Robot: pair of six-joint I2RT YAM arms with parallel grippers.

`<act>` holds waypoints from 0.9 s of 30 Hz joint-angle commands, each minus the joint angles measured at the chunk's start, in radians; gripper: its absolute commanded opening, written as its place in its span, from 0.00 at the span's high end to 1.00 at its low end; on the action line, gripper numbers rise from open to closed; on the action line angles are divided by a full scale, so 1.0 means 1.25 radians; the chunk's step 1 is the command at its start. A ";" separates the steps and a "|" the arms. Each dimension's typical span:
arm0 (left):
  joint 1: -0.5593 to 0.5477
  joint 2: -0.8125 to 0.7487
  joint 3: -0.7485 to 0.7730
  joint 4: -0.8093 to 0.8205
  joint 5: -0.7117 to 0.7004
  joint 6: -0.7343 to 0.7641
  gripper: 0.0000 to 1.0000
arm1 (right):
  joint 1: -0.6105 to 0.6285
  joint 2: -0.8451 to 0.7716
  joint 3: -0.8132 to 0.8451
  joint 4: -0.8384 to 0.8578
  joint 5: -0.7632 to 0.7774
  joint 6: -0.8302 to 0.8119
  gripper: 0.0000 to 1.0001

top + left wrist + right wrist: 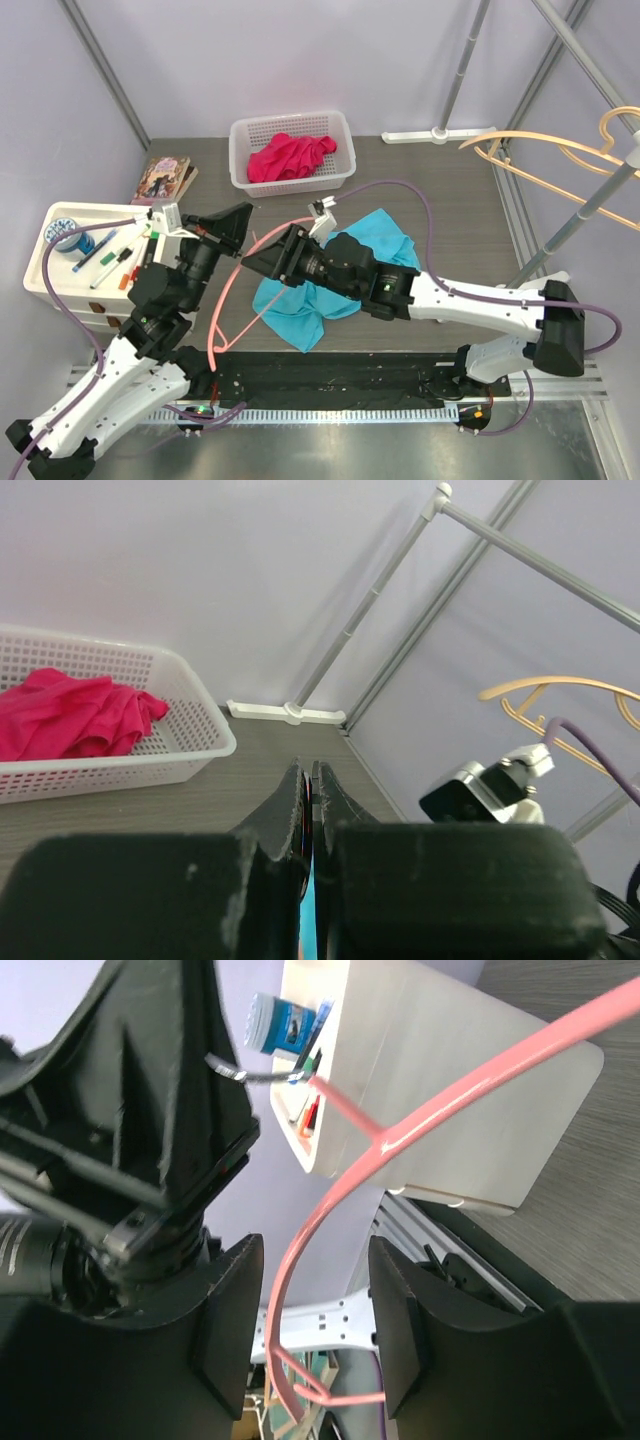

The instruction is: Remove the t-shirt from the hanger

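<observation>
The turquoise t-shirt (pixel 300 315) lies crumpled on the table under my right arm. Part of it (pixel 392 238) shows beyond the wrist. The pink hanger (pixel 224 305) curves from the two grippers down toward the near edge, beside the shirt's left side. My left gripper (pixel 243 218) (pixel 311 770) is shut, with a thin red sliver of the hanger pinched between its jaws. My right gripper (pixel 256 262) (pixel 315 1252) faces it, open. The hanger's rod (pixel 330 1210) passes between its fingers, nearer the left pad. The hanger passes over the shirt's left edge.
A white basket (pixel 240 150) holding a magenta garment (pixel 290 155) stands at the back. A white tray (pixel 60 215) with markers and a blue-labelled jar is at the left, a book (pixel 165 180) behind it. Tan hangers (pixel 560 160) hang on a rail at the right.
</observation>
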 commanded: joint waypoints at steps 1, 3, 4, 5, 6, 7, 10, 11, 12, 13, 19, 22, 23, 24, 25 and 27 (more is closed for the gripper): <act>0.004 -0.017 -0.008 0.104 0.037 0.009 1.00 | -0.001 0.046 0.087 0.030 0.047 0.044 0.51; 0.004 -0.020 -0.008 0.107 0.046 0.011 1.00 | -0.001 0.068 0.100 0.029 0.048 0.056 0.52; 0.004 -0.020 -0.008 0.106 0.057 0.013 1.00 | -0.001 0.075 0.103 0.034 0.049 0.067 0.52; 0.004 -0.021 -0.008 0.106 0.064 0.011 1.00 | -0.001 0.081 0.110 0.044 0.048 0.068 0.53; 0.004 -0.021 -0.009 0.103 0.067 0.013 1.00 | -0.001 0.094 0.114 0.045 0.048 0.068 0.54; 0.004 -0.024 -0.010 0.101 0.075 0.013 1.00 | -0.001 0.099 0.120 0.042 0.048 0.072 0.57; 0.004 -0.038 -0.013 0.093 0.091 0.014 1.00 | -0.001 0.105 0.109 0.054 0.057 0.098 0.71; 0.004 -0.044 -0.013 0.076 0.093 0.015 1.00 | -0.001 0.100 0.087 0.061 0.063 0.117 0.86; 0.004 -0.050 -0.010 0.066 0.094 0.015 1.00 | -0.001 0.095 0.076 0.070 0.081 0.128 0.91; 0.004 -0.056 -0.004 0.052 0.093 0.020 1.00 | -0.001 0.082 0.062 0.092 0.087 0.137 0.98; 0.004 -0.124 0.064 -0.195 0.028 -0.014 0.37 | -0.008 0.023 0.006 0.120 0.118 0.147 0.99; 0.004 -0.174 0.093 -0.322 0.050 -0.011 0.30 | -0.014 -0.016 -0.014 0.136 0.114 0.147 0.99; 0.004 -0.185 0.098 -0.348 0.055 -0.025 0.29 | -0.014 -0.036 -0.024 0.134 0.119 0.147 0.99; 0.004 -0.219 0.101 -0.372 0.070 -0.037 0.28 | -0.016 -0.047 -0.029 0.134 0.122 0.149 0.99; 0.004 -0.235 0.101 -0.417 0.079 -0.049 0.28 | -0.021 -0.057 -0.034 0.134 0.123 0.150 0.99; 0.004 -0.283 0.090 -0.459 0.110 -0.091 0.27 | -0.031 -0.085 -0.041 0.134 0.119 0.154 0.99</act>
